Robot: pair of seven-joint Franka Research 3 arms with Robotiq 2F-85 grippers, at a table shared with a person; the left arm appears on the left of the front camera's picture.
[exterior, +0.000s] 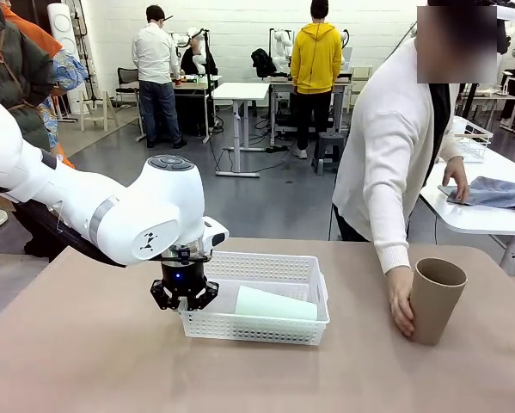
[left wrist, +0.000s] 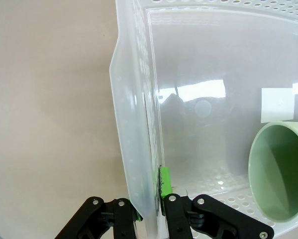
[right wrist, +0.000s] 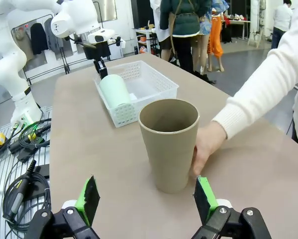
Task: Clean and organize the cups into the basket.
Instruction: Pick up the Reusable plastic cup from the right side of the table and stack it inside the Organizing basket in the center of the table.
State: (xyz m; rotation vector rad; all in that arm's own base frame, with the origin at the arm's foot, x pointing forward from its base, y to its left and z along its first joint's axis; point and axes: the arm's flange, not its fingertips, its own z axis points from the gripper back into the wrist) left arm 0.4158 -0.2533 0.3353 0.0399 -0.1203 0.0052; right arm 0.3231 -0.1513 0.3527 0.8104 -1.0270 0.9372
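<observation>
The left jaws gripped the left wall of the basket (exterior: 259, 327); a mint cup (exterior: 274, 304) lay inside. The right jaws stood open facing a brown cup (exterior: 436, 303) on bare worktop (exterior: 85, 361), a person's hand (exterior: 401, 306) touching it.

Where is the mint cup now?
In the front view the mint cup lies on its side inside the basket, just right of the left gripper gripping its wall.
</observation>
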